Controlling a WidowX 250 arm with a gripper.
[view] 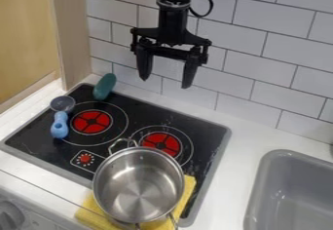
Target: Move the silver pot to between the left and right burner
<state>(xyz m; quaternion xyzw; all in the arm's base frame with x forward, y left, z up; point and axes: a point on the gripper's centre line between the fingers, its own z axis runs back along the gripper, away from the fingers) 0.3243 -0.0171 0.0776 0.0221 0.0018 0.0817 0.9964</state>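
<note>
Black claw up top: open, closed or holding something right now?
Gripper: open, its two fingers spread apart with nothing between them.

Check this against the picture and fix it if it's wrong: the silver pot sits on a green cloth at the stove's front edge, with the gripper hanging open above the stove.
The cloth is wrong: the camera view shows the silver pot on a yellow cloth. The rest stands.

Soft, fairly even light covers the scene — brightest on the white counter (244,141), duller on the wall tiles (253,56). Pale glints fan across the bottom of the pot (139,192).
</note>
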